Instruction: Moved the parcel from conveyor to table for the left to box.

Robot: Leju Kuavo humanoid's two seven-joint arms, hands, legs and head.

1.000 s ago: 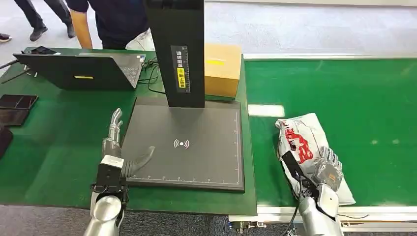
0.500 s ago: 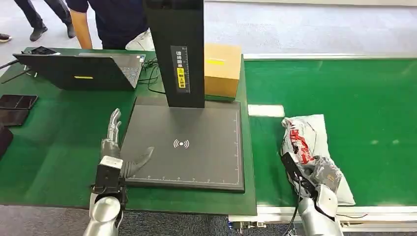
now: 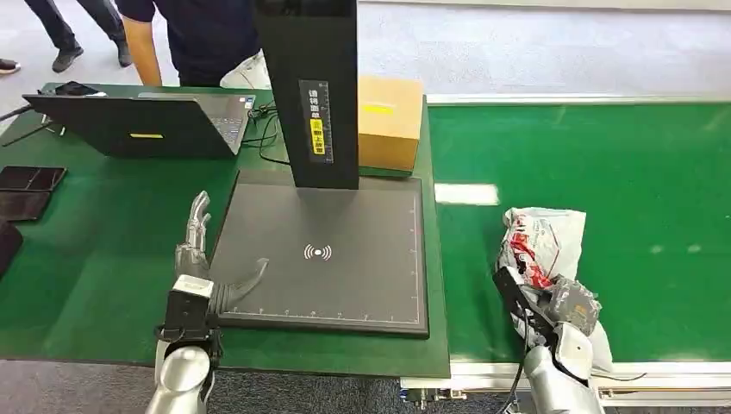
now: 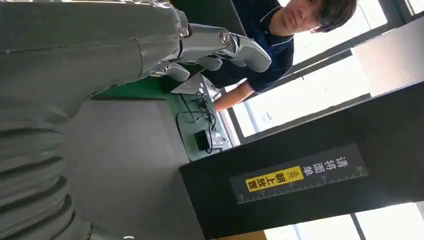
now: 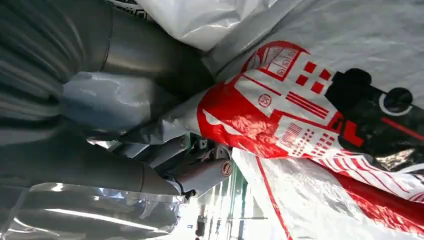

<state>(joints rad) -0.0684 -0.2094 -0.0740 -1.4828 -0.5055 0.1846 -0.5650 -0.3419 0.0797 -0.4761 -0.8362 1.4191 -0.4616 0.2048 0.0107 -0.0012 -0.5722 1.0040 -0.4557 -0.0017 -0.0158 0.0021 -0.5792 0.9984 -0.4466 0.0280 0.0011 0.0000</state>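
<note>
The parcel [image 3: 543, 246] is a crumpled white plastic bag with red and black print, on the green conveyor belt [image 3: 621, 164] near its front edge. My right hand [image 3: 571, 306] grips its near end, fingers closed into the plastic; close up, the right wrist view has the bag [image 5: 320, 110] bunched around my fingers [image 5: 195, 175]. My left hand [image 3: 203, 259] is held open above the green table [image 3: 95, 250], fingers stretched forward, thumb over the edge of the dark scanner plate [image 3: 328, 250]. That hand [image 4: 215, 45] holds nothing in the left wrist view.
A black scanner column [image 3: 308, 86] rises from the plate's far side, with a cardboard box [image 3: 390, 121] behind it. A laptop [image 3: 138, 121] and dark flat items [image 3: 30, 185] lie on the table's left. People [image 3: 190, 34] stand beyond the table.
My right hand has closed on the parcel's near end, and the bag has bunched up and shifted slightly right. The left hand has stayed in place.
</note>
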